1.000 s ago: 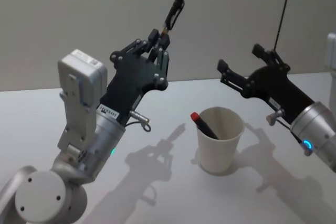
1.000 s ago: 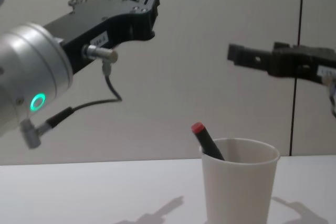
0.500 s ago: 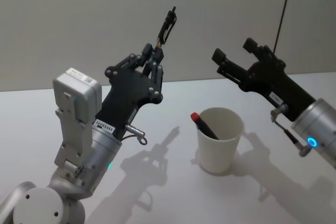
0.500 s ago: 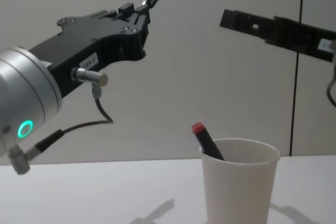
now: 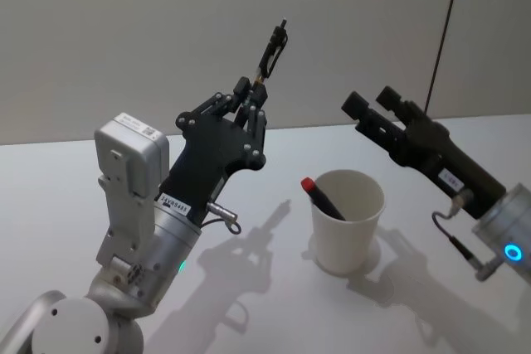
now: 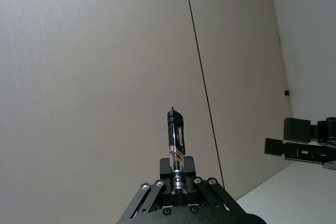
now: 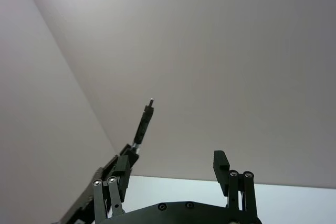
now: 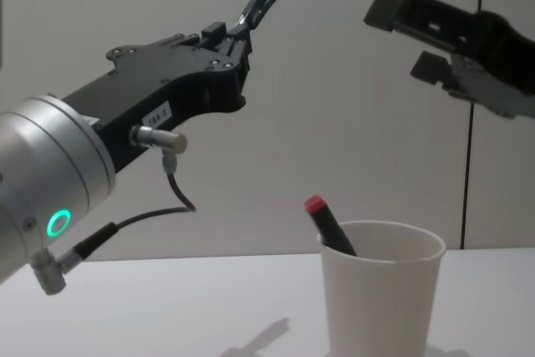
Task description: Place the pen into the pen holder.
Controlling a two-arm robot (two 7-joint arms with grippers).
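Left gripper [image 5: 250,95] around pen [image 5: 270,47] (aloft).

Bare lab space: white table [image 5: 50,180], plain wall [image 5: 124,31].

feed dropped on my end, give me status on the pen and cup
Left pincer shut on pen, raised left of pen holder. Right pincer open, empty, raised to its right. Red-capped pen already leaning inside; nothing blocking.

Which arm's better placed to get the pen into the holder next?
Left. The left end effector is shut on the pen, raised left of the pen holder. The right end effector hangs open and empty, up to the holder's right.
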